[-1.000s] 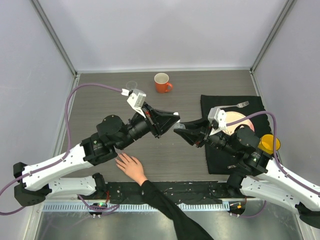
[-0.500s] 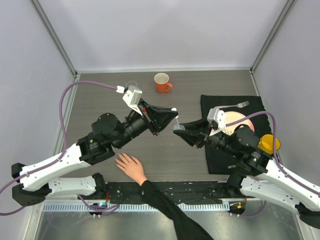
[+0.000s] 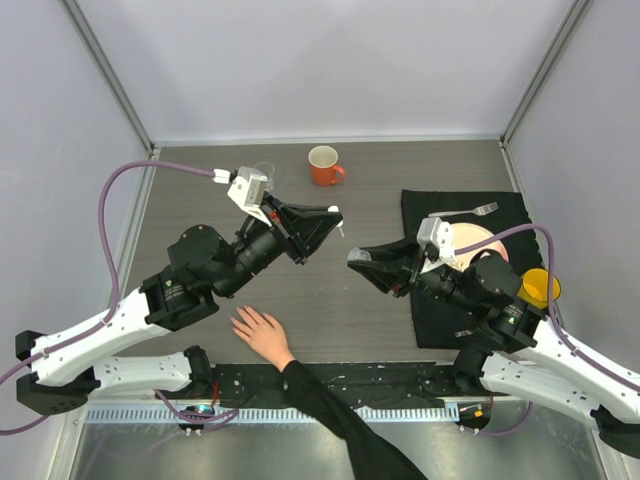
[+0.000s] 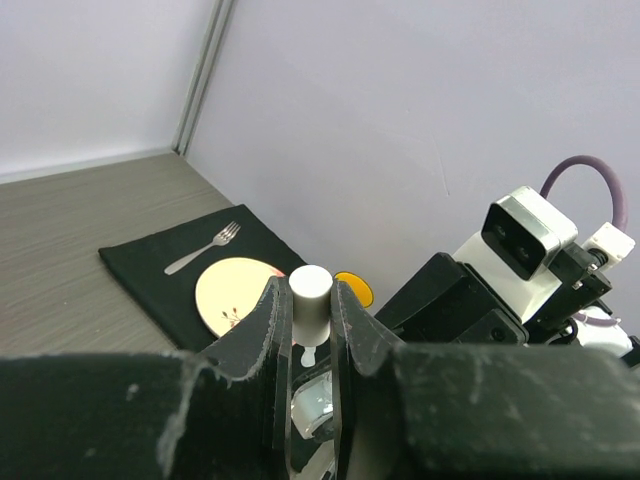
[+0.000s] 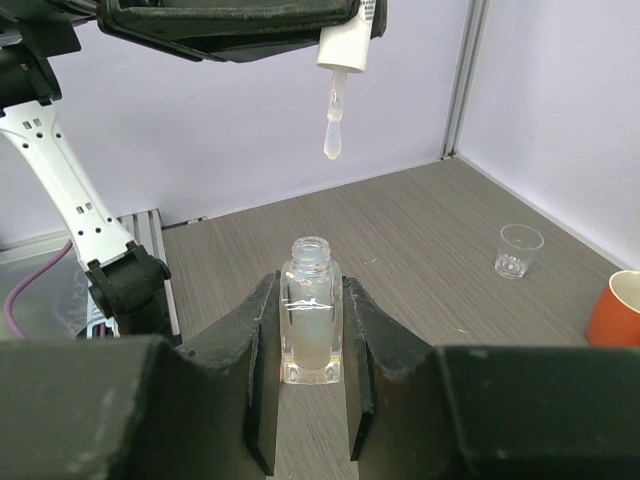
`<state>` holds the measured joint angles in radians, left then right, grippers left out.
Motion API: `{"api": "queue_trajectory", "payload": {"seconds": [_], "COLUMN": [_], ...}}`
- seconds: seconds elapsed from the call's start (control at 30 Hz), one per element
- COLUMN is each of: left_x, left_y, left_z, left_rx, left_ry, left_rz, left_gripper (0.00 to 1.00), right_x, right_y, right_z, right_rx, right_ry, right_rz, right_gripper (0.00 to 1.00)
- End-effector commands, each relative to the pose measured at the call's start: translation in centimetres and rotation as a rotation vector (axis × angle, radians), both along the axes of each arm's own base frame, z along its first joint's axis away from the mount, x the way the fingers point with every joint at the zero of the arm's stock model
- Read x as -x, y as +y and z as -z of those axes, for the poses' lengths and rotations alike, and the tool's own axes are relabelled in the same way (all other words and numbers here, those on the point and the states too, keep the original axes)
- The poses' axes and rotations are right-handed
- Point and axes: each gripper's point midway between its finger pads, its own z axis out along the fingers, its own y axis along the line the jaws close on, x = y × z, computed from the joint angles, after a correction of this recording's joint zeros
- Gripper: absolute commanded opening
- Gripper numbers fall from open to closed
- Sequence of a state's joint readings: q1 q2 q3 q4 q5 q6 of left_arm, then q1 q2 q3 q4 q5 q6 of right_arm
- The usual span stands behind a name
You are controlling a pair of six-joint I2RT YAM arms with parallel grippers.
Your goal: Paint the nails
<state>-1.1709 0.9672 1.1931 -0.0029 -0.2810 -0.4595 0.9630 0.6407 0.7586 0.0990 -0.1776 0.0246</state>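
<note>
Right wrist view puts the right pincer at the bottom centre, pressed onto a small clear bottle that stands upright between its pads, neck uncapped, with pale liquid inside. At the top of that frame the left pincer clamps a white cap. The cap's brush hangs downward, its tip clear of the bottle's mouth. Seen from above, the two pincers face each other mid-table with a gap between them. Lower left of centre, a bare hand lies flat on the table with its fingers spread. Its nails are too small to make out and sit well apart from both pincers. An orange mug and a clear cup stand near the far edge. At right, a black cloth carries a plate and a fork, with a yellow bowl beside them.
</note>
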Motion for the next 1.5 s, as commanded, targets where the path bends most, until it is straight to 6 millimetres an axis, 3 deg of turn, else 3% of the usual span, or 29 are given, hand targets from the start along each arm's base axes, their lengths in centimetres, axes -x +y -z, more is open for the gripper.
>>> {"api": "queue_trajectory", "payload": {"seconds": [0.0, 0.5, 1.47], "left_x": [0.3, 0.6, 0.6], "left_y": [0.8, -0.2, -0.6], "left_z": [-2.3, -0.7, -0.6], "left_rx": [0.048, 0.040, 0.039], "left_ry": [-0.024, 0.017, 0.018], "left_rz": [-0.003, 0.037, 0.047], "left_gripper": [0.00, 0.00, 0.00], "right_x": [0.1, -0.5, -0.3], "right_y": [0.2, 0.7, 0.4], "right_z": [-2.3, -3.5, -4.7], "right_rx": [-0.059, -0.099, -0.125], "right_ry": [-0.058, -0.090, -0.111], "right_rz": [-0.010, 0.003, 0.002], "right_gripper": [0.01, 0.01, 0.01]}}
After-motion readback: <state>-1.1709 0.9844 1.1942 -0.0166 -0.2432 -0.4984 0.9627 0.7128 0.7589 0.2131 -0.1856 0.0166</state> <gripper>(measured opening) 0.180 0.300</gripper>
